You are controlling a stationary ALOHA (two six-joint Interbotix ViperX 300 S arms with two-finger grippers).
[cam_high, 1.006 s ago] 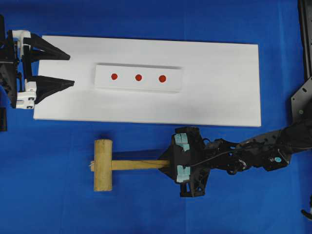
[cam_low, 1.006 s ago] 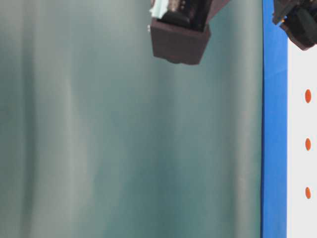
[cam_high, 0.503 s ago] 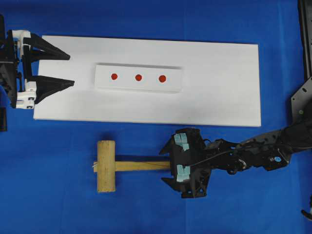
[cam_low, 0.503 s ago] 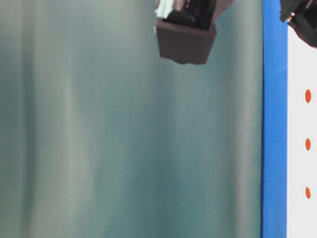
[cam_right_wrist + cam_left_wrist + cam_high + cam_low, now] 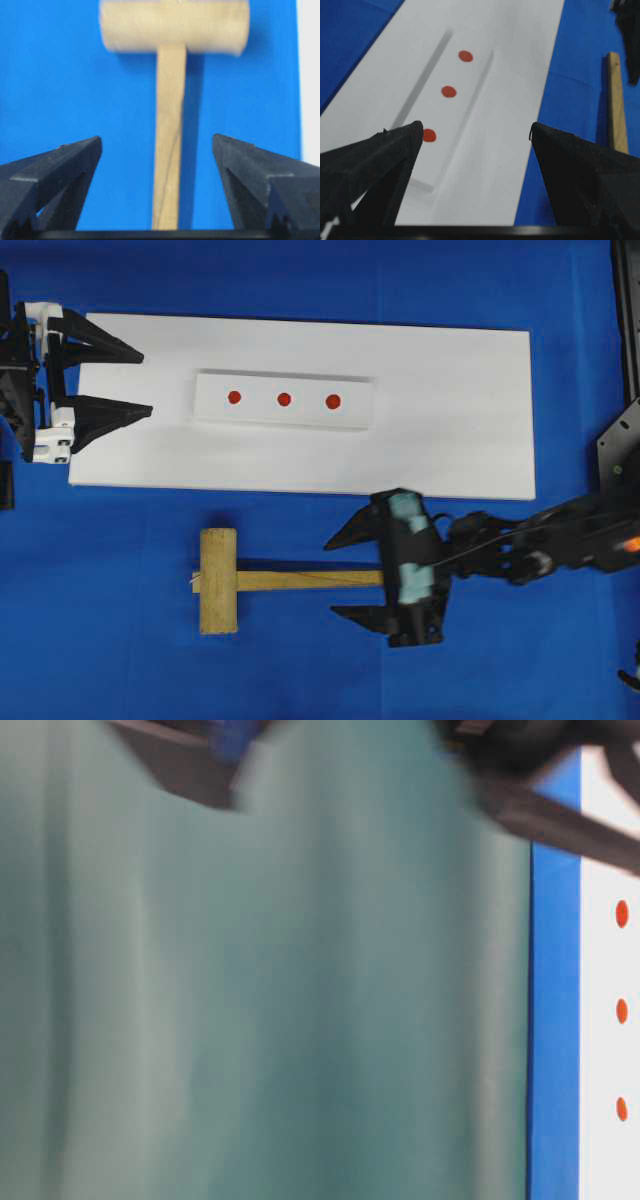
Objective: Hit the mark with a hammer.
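The hammer [image 5: 218, 580], a tan wooden mallet, lies flat on the blue cloth with its head to the left and its handle [image 5: 300, 580] pointing right. My right gripper [image 5: 332, 578] is open above the handle's free end, with a gap on each side. In the right wrist view the handle [image 5: 169, 140] runs between the spread fingers of the right gripper [image 5: 156, 139] up to the head [image 5: 172, 27]. Three red marks [image 5: 284, 399] sit in a row on a raised white strip. My left gripper [image 5: 147, 383] is open and empty at the board's left end, and in its wrist view the left gripper [image 5: 475, 129] faces the marks [image 5: 449, 91].
The white board [image 5: 450, 430] lies across the back of the blue cloth, just above the hammer. The table-level view is mostly blurred green backdrop, with dark blurred arm parts [image 5: 540, 810] at the top and the marks [image 5: 622, 1011] at the right edge.
My right gripper, shut on the handle's end a second ago, has opened and risen a little. The hammer stays on the cloth. The left arm has not moved.
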